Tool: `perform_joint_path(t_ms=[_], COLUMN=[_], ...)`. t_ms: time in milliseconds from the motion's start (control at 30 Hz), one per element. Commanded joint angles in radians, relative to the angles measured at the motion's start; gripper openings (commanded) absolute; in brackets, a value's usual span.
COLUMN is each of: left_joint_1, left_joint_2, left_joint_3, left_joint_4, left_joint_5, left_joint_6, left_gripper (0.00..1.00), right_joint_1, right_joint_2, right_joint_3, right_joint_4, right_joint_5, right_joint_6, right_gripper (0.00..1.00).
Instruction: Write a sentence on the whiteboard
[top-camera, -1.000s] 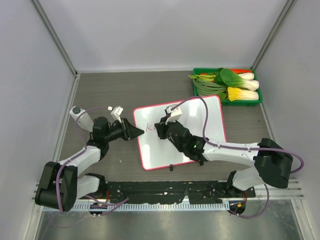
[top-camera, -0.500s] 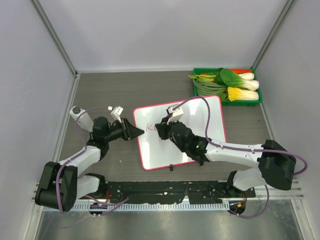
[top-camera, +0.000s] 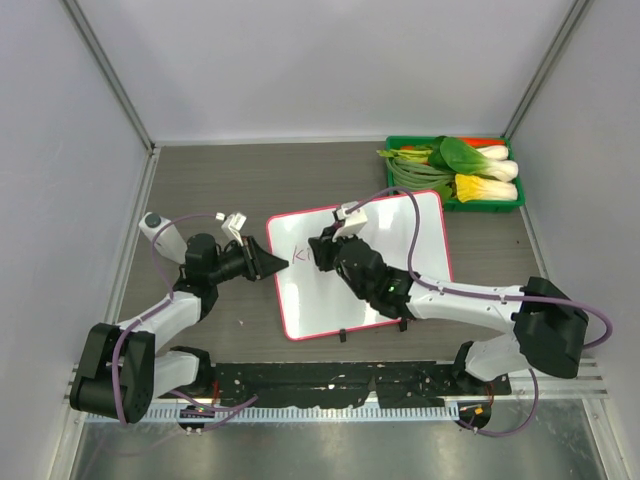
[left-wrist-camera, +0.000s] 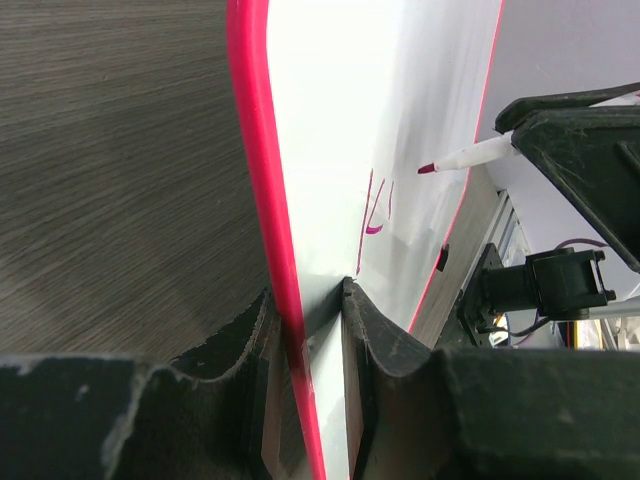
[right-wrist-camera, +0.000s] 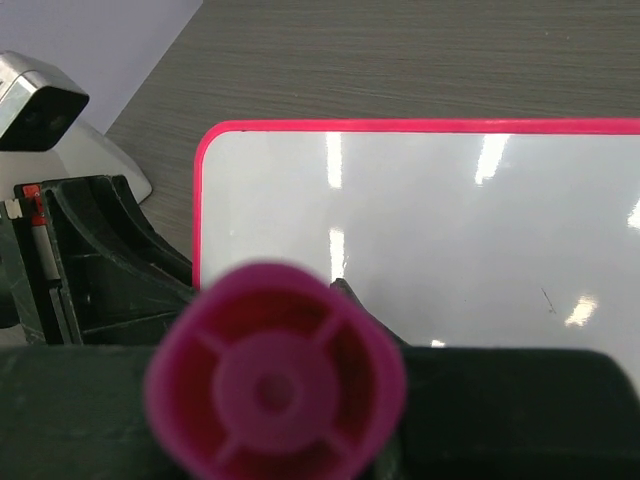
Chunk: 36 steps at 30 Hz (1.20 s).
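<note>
On the table (top-camera: 200, 180), left end effector (top-camera: 281, 263) pinches whiteboard (top-camera: 405, 235) edge; right end effector (top-camera: 324, 252) pinches marker (left-wrist-camera: 470, 155)

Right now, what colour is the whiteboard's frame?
The whiteboard frame is pink-red; clearest in the left wrist view.

whiteboard (top-camera: 300, 300), pink letters (left-wrist-camera: 372, 208), roughly "ki"

The right gripper (top-camera: 319, 250) is carrying the marker (left-wrist-camera: 465, 157) slightly toward twelve o'clock over the whiteboard (top-camera: 310, 300), and the sentence (top-camera: 298, 250) is gaining another pink stroke.
</note>
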Motion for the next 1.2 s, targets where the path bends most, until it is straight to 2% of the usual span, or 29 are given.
perform_joint_path(t_ms=[0,333,733,1167], left_joint_1=[-0.01,-0.01,-0.01,-0.012], left_joint_2=[-0.001,-0.003,-0.001,0.005], left_joint_3=[-0.014,-0.014,-0.014,-0.016], left_joint_4=[-0.023,-0.023,-0.022,-0.011], left_joint_5=[0.008,0.01,0.008,0.013], left_joint_6=[0.065,0.063,0.065,0.06], left_gripper=[0.0,0.0,0.0,0.0], right_joint_1=[-0.006,-0.014,-0.014,-0.014], right_joint_2=[0.009,0.066,-0.037,0.02], right_joint_3=[0.053,0.058,0.007,0.002], right_joint_4=[0.058,0.016,0.026,0.016], right_joint_5=[0.036,0.053,0.026,0.018], right_joint_6=[-0.015,-0.018,-0.005,-0.011], right_gripper=[0.01,0.01,0.01,0.02])
